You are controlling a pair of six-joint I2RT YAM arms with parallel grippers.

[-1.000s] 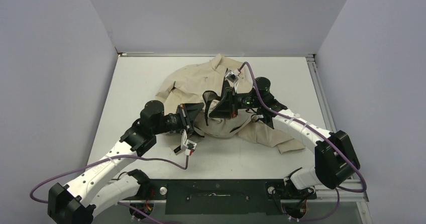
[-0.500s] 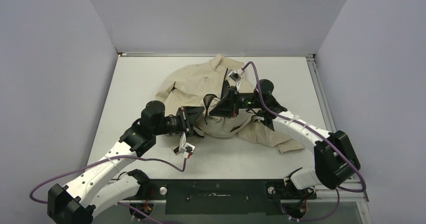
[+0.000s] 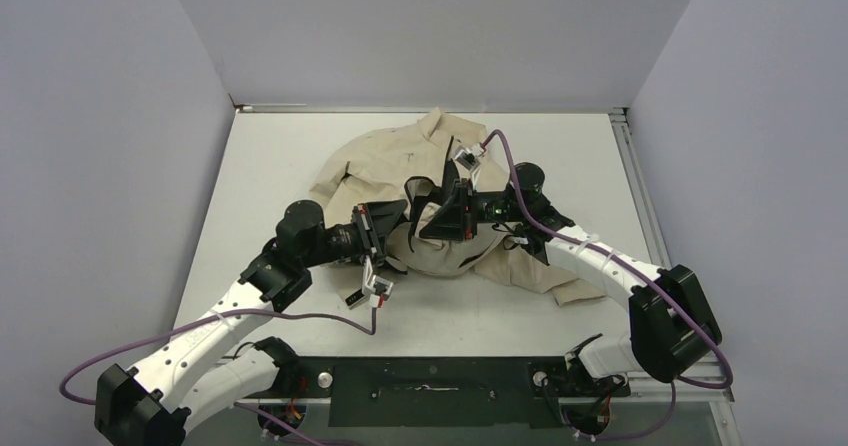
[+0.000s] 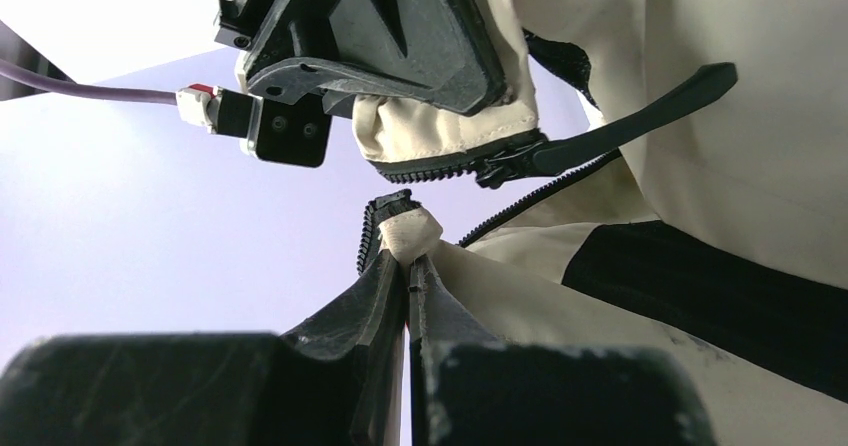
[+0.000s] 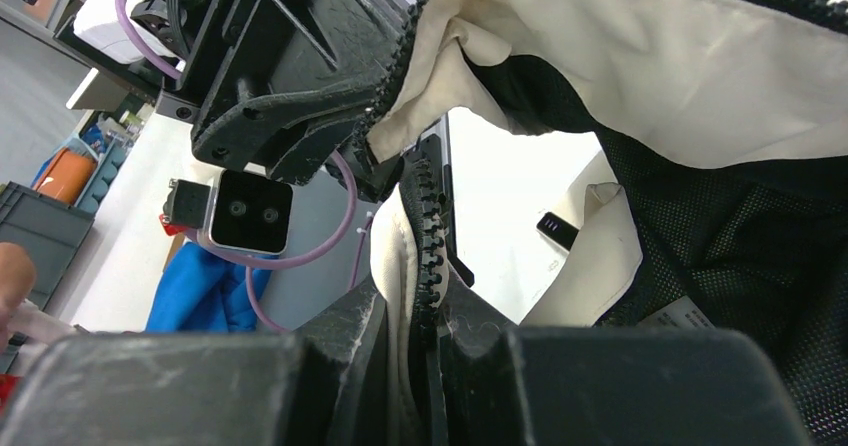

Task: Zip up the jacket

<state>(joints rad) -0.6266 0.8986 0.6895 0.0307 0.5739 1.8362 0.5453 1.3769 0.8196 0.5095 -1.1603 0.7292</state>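
Jacket (image 3: 390,161): left tool (image 4: 408,281) clamps one zipper end (image 4: 393,206), right tool (image 5: 418,311) other; teeth (image 5: 427,206) visible only wrist views.

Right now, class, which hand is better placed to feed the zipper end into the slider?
Probably the left: the left hand pinches the zipper end of the jacket just below the slider, while the right hand grips the slider's edge and can hold steady.

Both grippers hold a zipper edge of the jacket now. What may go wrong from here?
The left gripper pinches only the tip of its zipper end, so the jacket may slip out under tension. That end sits apart from the slider held near the right gripper, so it may miss the slot or jam.
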